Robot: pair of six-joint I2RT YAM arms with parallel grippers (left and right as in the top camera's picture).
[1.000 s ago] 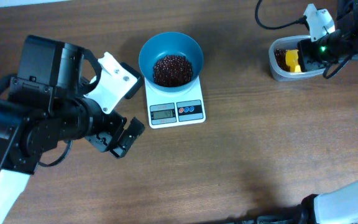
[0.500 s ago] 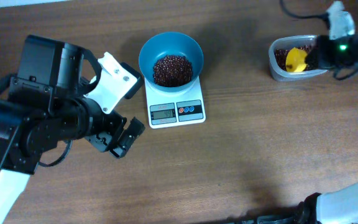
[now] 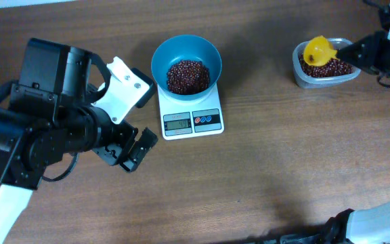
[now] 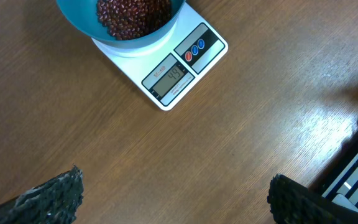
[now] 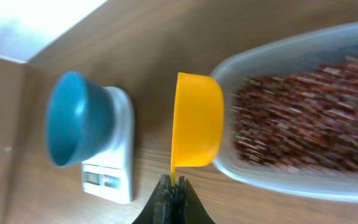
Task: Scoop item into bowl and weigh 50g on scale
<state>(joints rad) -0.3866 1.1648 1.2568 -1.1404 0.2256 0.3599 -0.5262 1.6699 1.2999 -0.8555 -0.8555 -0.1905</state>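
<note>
The dark red-brown beans (image 3: 187, 74) are heaped in the middle of the teal-blue bowl (image 3: 162, 57), and the bowl is seated on the back part of the white scale (image 3: 217, 110), so that the grey display (image 4: 168, 77) and the red and blue buttons (image 4: 194, 50) are left uncovered in front. Digits are lit on the display. The scale is set flat on the brown wooden desk (image 3: 283, 156).

More beans are held in a clear tub (image 3: 302, 80), well apart from the scale toward the desk's far right corner. A yellow scoop (image 3: 316, 49) is poised over the tub's left rim – in the right wrist view its cup (image 5: 196, 120) is seen turned on its side, half over the tub wall and half over bare desk. Whether it carries beans cannot be told.

The scoop's thin handle is pinched by the right claw (image 5: 173, 186), whose fingers are pressed together on it. The right arm is stretched in from the right edge of the overhead view, the claw (image 3: 349, 49) levelled leftward at the tub.

The left arm is folded at the left side of the desk, its black bulk low and its wrist bent – the left claw (image 3: 128, 154) is aimed down and to the right, near the scale's front left corner yet clear of it. Its fingers (image 4: 50, 198) are spread wide apart, with nothing between them.
</note>
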